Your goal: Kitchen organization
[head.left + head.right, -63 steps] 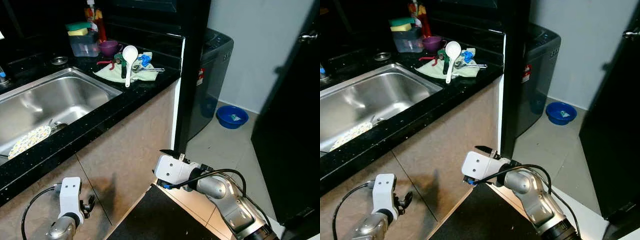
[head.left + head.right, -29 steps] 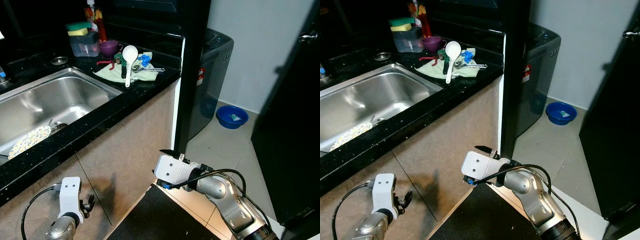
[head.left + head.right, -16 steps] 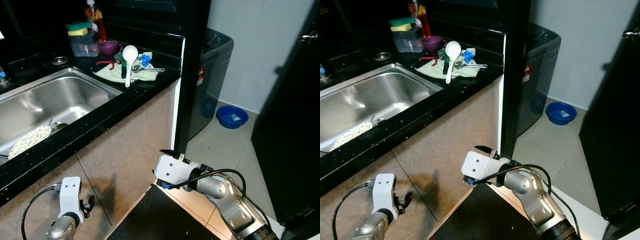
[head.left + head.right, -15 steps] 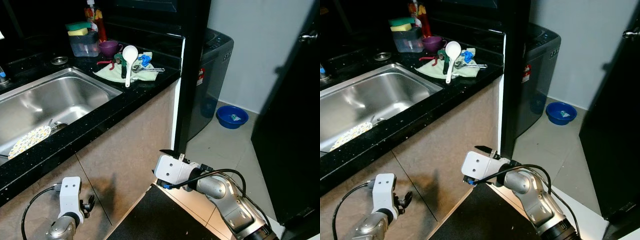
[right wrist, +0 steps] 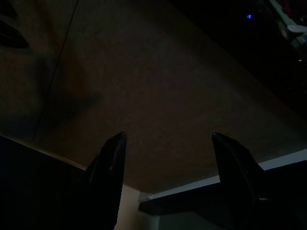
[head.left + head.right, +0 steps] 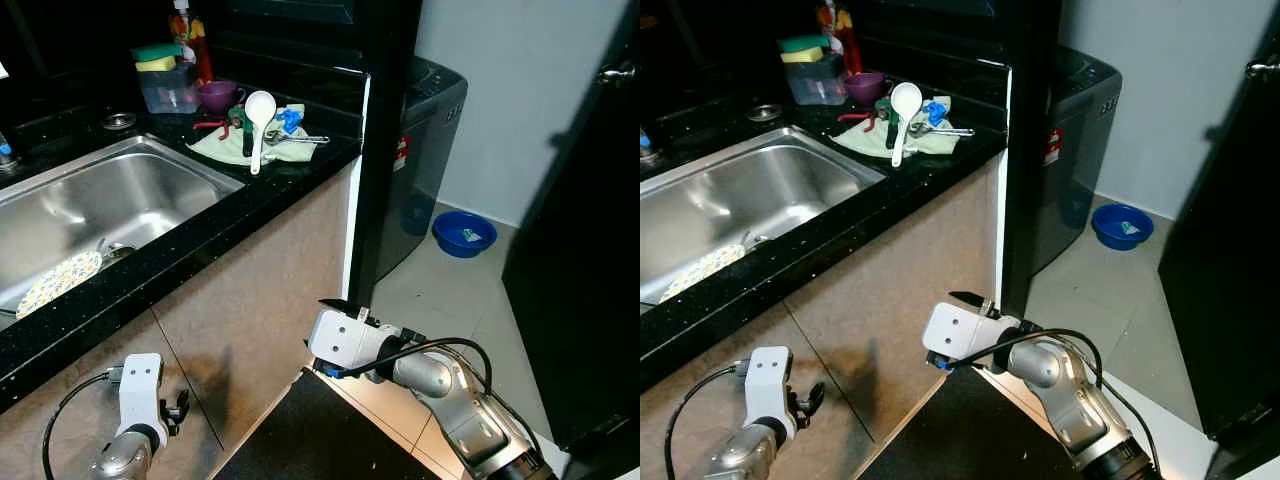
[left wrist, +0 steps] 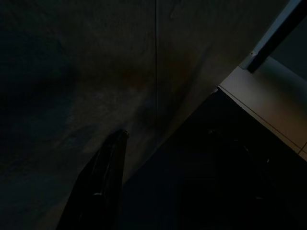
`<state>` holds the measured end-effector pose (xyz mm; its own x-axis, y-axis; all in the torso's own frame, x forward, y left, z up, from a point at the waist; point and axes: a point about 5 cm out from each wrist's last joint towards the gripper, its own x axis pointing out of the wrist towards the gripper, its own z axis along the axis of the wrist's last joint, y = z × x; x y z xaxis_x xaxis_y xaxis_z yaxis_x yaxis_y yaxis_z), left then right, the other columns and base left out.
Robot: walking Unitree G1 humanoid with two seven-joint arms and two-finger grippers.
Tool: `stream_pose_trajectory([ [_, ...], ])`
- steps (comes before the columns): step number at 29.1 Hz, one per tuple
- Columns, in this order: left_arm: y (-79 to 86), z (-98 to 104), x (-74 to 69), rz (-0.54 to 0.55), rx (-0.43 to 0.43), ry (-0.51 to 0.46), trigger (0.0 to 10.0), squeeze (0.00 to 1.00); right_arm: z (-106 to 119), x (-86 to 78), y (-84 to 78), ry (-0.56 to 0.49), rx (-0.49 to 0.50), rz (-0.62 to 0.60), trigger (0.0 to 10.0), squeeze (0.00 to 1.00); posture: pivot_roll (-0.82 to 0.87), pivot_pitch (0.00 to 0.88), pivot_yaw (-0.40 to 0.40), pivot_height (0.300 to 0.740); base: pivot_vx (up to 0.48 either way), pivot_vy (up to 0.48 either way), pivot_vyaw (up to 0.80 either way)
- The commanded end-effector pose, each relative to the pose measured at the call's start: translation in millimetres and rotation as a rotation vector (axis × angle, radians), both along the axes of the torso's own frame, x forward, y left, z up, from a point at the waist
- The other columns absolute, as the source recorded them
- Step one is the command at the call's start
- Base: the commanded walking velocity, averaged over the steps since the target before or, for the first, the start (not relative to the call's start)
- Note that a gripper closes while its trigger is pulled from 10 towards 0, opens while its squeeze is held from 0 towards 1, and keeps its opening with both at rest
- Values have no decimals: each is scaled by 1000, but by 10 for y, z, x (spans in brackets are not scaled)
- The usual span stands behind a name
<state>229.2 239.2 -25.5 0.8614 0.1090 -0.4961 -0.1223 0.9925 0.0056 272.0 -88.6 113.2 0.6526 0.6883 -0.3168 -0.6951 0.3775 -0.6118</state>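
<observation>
On the black counter a white ladle lies across a green cloth among small utensils, beside a purple cup and a clear container topped with sponges. A patterned plate lies in the steel sink. Both arms hang low in front of the beige cabinet face. My left gripper is open and points at the cabinet front. My right gripper is open too, near the cabinet's corner, with nothing between its fingers.
A grey washing machine stands past the counter's end, with a blue basin on the tiled floor beside it. A dark door closes off the right side. A black mat lies on the floor below my arms.
</observation>
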Motion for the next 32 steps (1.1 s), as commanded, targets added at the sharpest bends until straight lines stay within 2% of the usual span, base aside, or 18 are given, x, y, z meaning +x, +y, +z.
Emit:
stream_pose_trajectory([
  [1,23,-25,-25,2,4,15,10000,0,-19,18,1,13,5,-4,10000,0,-28,0,28,740,0,0,0],
  [32,34,-33,-19,12,1,18,10000,0,-15,34,-10,15,6,-5,10000,0,-28,0,26,740,0,0,0],
])
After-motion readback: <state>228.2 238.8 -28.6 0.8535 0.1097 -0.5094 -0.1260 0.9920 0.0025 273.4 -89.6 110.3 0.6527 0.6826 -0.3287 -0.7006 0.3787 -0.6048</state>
